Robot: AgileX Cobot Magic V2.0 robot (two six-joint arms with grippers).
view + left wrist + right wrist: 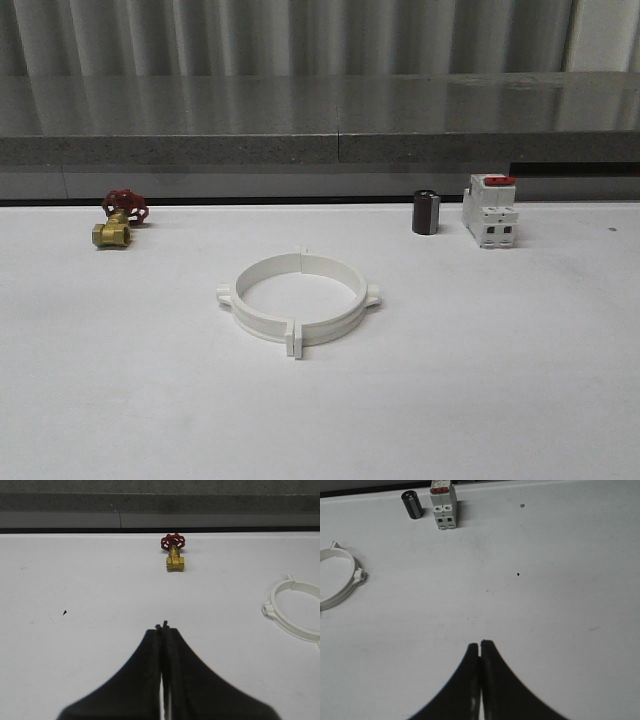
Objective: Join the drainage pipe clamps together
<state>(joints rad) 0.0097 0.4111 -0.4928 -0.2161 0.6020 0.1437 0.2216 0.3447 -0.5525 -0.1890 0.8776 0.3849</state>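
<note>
The two white plastic semicircular drainage pipe clamps (300, 300) lie joined as one ring near the middle of the white table (480, 380), flanges meeting at front and back (a small tab sticks out on each side). The left claw (162, 626) is pressed together, holding nothing, above bare table; the right claw (480, 642) is likewise together. A brass valve with a red handwheel (120, 220) sits far left; a black cylinder (426, 212) stands just beside a white circuit breaker with a red switch (490, 212).
</note>
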